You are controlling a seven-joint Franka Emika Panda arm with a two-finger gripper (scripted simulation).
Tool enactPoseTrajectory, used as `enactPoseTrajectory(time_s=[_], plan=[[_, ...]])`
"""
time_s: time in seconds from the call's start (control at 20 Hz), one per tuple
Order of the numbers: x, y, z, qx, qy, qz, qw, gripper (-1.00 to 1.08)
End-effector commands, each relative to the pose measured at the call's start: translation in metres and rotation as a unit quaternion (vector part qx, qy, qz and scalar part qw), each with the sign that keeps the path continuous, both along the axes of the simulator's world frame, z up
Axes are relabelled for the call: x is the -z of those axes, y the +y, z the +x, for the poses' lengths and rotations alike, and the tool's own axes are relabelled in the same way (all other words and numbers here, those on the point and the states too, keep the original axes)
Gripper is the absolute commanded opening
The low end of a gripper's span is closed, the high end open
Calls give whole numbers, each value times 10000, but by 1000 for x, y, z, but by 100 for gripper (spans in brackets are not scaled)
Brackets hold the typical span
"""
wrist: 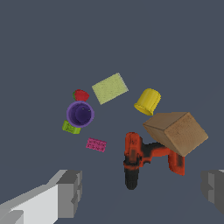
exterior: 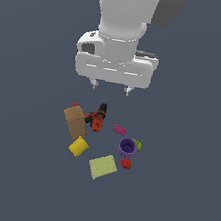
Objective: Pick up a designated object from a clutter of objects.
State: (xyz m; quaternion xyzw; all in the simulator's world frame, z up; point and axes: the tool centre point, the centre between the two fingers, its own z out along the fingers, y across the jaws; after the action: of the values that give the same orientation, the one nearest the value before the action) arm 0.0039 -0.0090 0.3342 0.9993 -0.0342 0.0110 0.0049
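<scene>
Tool [exterior: 110, 87] above bare floor

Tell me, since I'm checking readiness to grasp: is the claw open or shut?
Open. The claw hangs above bare floor with its two fingertips spread wide apart, nothing between them; the wrist view shows the same.

Box [exterior: 75, 121] plain tan-brown, no print. Drill [exterior: 98, 116] orange-red with black grip and nose. Container [exterior: 78, 146] solid yellow. Pad [exterior: 103, 167] pale yellow-green with a fine speckle. Cup [exterior: 127, 147] purple, darker inside. Brick [exterior: 120, 130] magenta. Strawberry [exterior: 126, 163] red. Small lime-green piece [exterior: 137, 144] beside the cup. Arm white, gripper [exterior: 111, 87] fingers grey; floor flat slate grey.
</scene>
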Motion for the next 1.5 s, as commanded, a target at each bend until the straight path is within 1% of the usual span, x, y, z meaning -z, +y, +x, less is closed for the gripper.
enactPoseTrajectory(time_s=[0.0,0.2,0.35,0.5,0.6,0.8,1.05,1.25,1.45], plan=[[6,-5,1,173,6,14,9998,100],[18,-17,3,579,14,43,9983,100],[30,-28,5,978,22,68,9952,100],[45,-43,6,1459,33,92,9892,100],[56,-53,7,1821,40,106,9832,100],[79,-75,6,2547,55,124,9669,100],[105,-102,3,3381,67,126,9410,100],[121,-118,-1,3880,72,117,9216,100],[132,-129,-4,4230,73,106,9061,100]])
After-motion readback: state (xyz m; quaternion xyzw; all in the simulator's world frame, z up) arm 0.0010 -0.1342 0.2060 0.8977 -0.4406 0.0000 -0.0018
